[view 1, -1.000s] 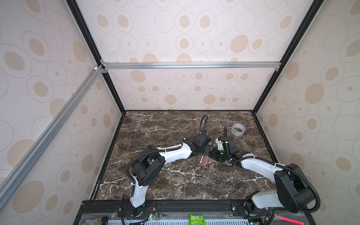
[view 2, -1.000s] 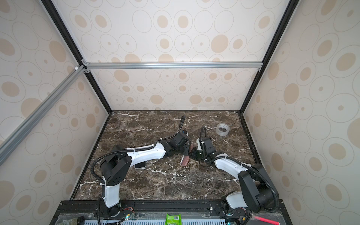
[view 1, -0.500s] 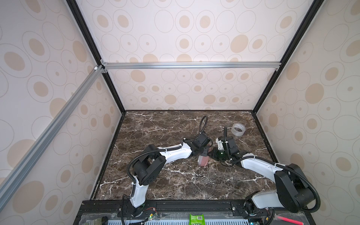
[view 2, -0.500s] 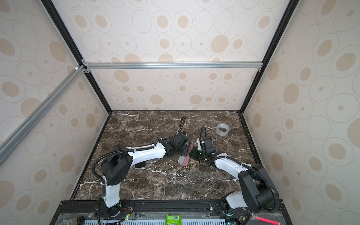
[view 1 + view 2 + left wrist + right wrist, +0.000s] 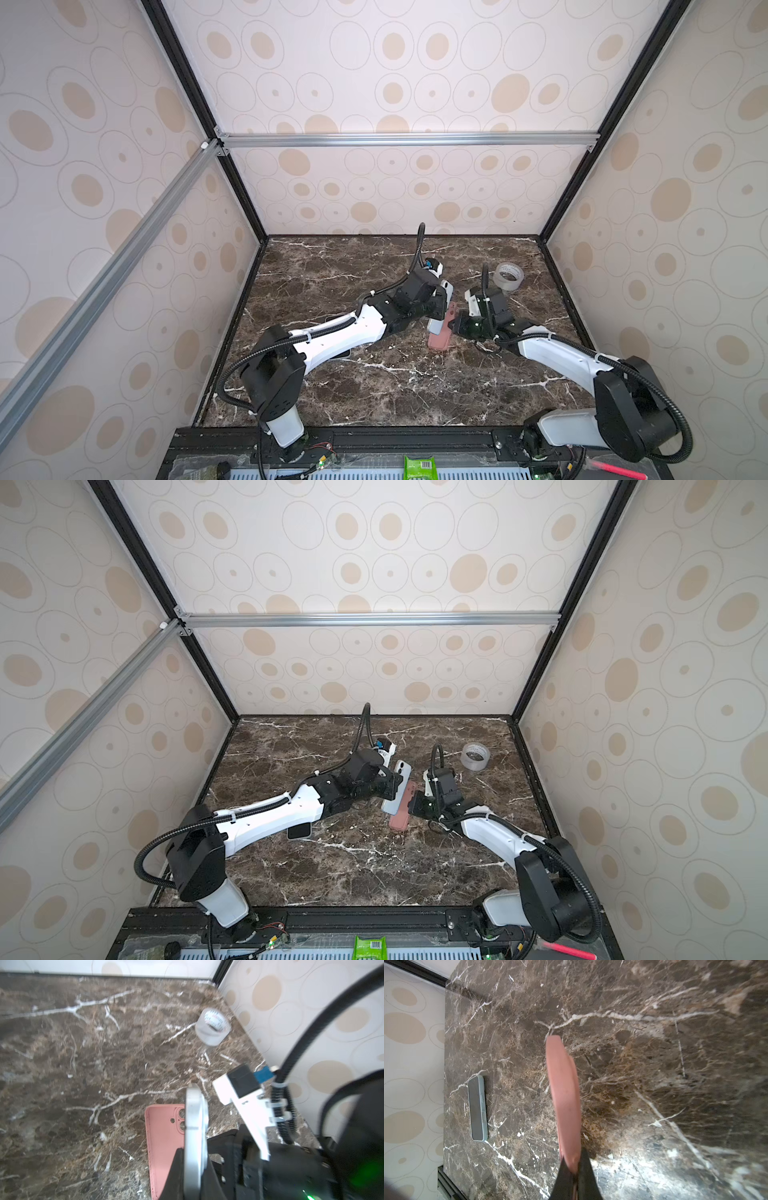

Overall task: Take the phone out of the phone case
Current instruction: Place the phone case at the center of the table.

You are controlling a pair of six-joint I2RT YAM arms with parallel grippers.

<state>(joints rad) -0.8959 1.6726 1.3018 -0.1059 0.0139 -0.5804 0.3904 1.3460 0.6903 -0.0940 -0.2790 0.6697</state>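
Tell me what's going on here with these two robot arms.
The left arm's jaws are shut on the phone, gripping it by its edge. The right arm's jaws are shut on the pink case. The phone is out of the case, and the two are side by side. A second phone lies flat on the table under the left arm. The tape sits untouched near the back.

Beige-dotted walls (image 5: 395, 83) enclose a dark marble floor (image 5: 374, 386).
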